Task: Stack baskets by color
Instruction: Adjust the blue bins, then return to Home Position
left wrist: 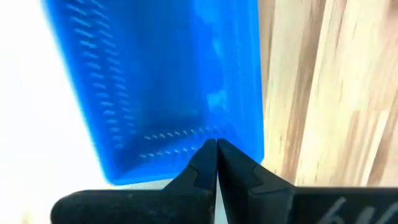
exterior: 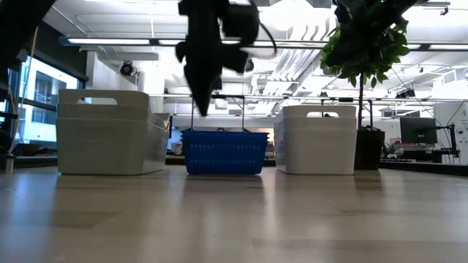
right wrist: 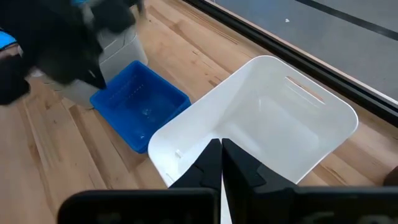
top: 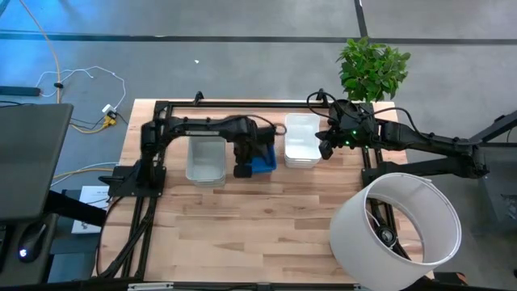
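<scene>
Light, stiff and slick, the blue basket (top: 262,164) at frame centre is best pinched by its rim; left fingers (left wrist: 217,163) and right fingers (right wrist: 221,163) hover clenched, empty.

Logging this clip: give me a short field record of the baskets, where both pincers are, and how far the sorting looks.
surface: wooden table
grey baskets: translucent stack, left of the row
blue basket: in the middle
white baskets: stack, right of the row
left pincer: shut, empty, above the blue basket's rim
right pincer: shut, empty, over the white stack
other items: large white cylinder at the table's right front corner; plant beyond its far right corner
progress: three colour groups side by side, apparently sorted
</scene>
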Controlling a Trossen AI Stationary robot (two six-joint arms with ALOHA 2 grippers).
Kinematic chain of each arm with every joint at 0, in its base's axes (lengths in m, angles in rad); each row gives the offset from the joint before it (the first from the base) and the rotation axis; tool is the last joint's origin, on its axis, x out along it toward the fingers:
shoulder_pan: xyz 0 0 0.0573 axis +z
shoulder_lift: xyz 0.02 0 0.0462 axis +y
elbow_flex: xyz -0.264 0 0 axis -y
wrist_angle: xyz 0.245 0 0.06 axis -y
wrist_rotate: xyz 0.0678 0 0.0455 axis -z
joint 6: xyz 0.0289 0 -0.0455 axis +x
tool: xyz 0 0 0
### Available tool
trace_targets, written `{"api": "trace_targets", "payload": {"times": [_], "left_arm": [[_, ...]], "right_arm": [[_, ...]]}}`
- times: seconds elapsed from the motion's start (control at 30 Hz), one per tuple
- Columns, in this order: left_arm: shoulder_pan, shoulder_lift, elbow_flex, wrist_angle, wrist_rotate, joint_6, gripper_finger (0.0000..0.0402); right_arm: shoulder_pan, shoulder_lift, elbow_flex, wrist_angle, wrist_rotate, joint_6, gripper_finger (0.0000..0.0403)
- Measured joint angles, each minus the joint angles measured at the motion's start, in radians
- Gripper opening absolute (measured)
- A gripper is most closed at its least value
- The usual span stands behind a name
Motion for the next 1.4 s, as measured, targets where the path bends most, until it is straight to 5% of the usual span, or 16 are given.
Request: {"api": "trace_targets", "payload": {"times": [0.4, 0.67, 1.13, 1.27, 1.4], "left_arm": [[-0.031, -0.438, 0.001, 0.366, -0.007, -0.153, 0.0], [-0.107, -0.703, -0.015, 0.427, -0.179, -0.168, 0.0], [-0.224, -1.219, -0.827, 1.238, -0.206, -0.264, 0.0], [-0.243, -1.259, -0.952, 1.421, -0.211, -0.266, 0.0], [-0.246, -1.265, -0.981, 1.436, -0.209, -0.281, 0.0]], "right_arm": [[0.0, 0.0, 0.0, 0.03, -0.045, -0.031, 0.0], [0.022, 0.0, 0.0, 0.142, -0.104, -0.081, 0.0], [0.179, 0.0, 0.0, 0.385, -0.169, -0.105, 0.0], [0.196, 0.0, 0.0, 0.422, -0.169, -0.118, 0.0], [0.203, -0.001, 0.0, 0.427, -0.169, -0.109, 0.0]]}}
